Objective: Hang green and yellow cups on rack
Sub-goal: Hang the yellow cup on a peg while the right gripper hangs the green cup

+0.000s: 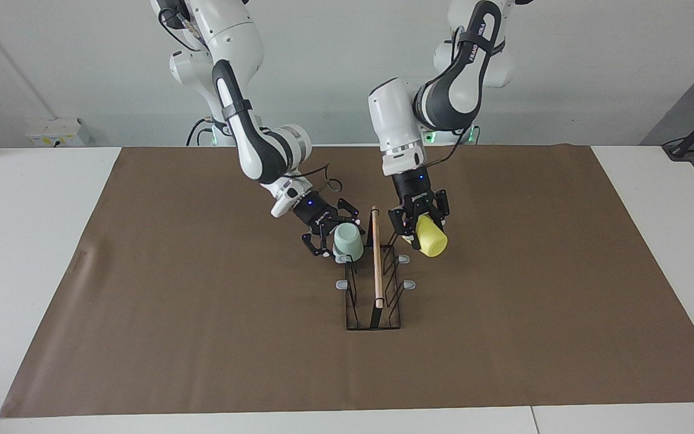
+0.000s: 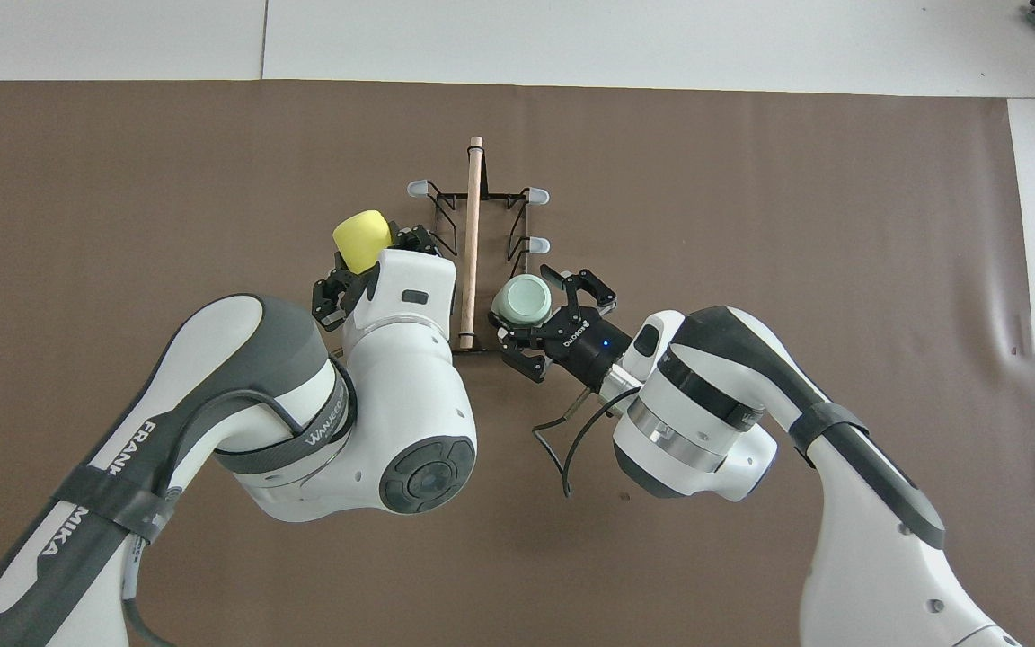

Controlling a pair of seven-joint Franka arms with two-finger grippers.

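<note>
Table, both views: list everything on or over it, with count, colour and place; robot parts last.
Rack: one, black wire with a light wooden rod along its top and grey-tipped prongs, standing mid-mat.
Green cup: one, pale mint, seated on the rack's prong nearest the robots on the right arm's side.
Yellow cup: one, bright yellow, held tilted over the mat beside the rack, on the left arm's side.
Mat: one, brown, covering most of the white table.
Right gripper: open around the green cup.
Left gripper: shut on the yellow cup.
</note>
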